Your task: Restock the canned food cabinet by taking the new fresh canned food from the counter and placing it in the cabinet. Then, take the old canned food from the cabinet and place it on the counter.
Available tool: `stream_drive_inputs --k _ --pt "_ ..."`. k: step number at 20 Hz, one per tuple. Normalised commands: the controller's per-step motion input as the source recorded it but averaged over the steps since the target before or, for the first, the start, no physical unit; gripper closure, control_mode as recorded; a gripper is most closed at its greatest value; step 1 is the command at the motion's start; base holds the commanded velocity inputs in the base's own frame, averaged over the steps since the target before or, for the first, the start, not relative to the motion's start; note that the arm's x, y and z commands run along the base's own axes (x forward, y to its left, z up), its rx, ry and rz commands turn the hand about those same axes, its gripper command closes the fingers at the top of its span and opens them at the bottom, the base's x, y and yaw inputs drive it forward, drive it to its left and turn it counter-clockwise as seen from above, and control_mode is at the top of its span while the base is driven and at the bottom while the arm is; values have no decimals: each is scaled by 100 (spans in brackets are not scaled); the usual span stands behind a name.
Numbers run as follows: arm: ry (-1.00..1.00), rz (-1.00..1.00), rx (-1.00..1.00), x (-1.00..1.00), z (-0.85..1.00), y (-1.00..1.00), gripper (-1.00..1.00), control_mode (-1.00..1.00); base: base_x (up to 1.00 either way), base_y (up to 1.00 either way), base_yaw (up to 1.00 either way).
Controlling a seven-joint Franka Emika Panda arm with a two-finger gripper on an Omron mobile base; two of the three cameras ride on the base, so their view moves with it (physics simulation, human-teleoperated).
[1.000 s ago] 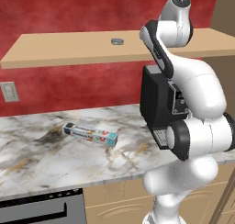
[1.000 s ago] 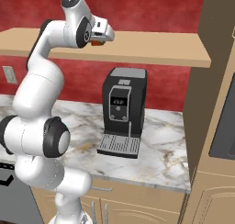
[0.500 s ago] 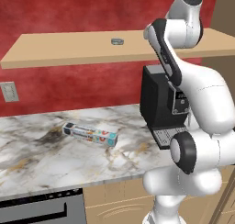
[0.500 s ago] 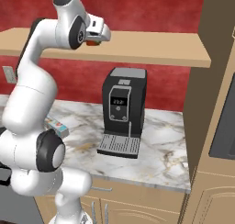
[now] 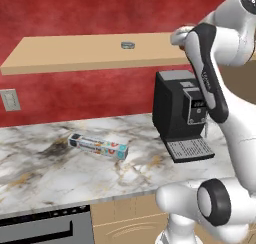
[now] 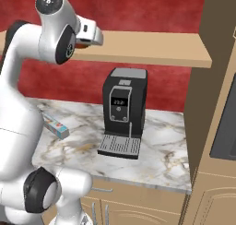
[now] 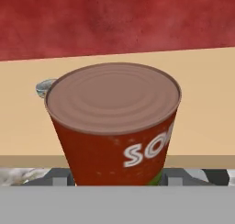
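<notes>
The old canned food (image 7: pixel 114 126), an upright red-brown can with white lettering, sits close in the hand view and overlaps the front edge of the cabinet (image 7: pixel 202 108), a tan shelf board. My gripper (image 6: pixel 83 43) is shut on it at that front edge, and a sliver of red shows under the hand. In the left base view my gripper (image 5: pixel 178 37) is at the right part of the cabinet (image 5: pixel 75 53) and hides the can. The new fresh canned food (image 5: pixel 128 45), a flat grey tin (image 7: pixel 44 87), lies on the shelf behind the can, to its left.
A black coffee machine (image 5: pixel 180 113) stands on the marble counter (image 5: pixel 45 168) below my hand. A long printed box (image 5: pixel 97 146) lies on the counter to the left. A tall wooden cabinet side (image 6: pixel 216 81) closes the right end, and a red wall runs behind.
My hand has drawn back a little from the shelf toward the base with the red can in it. The elbow has swung out to the right. The tin has not moved.
</notes>
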Motion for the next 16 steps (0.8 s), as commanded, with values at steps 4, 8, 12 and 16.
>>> stream_drive_inputs --k 4,8,12,16 --pt "2 22 -1 -100 2 37 100 -100 0 0 0" --pt "7 31 -9 -100 -27 84 100 -100 0 0 0" --pt "3 34 -11 -100 -77 97 100 -100 0 0 0" --pt "8 41 -10 -96 -100 100 100 -100 0 0 0"
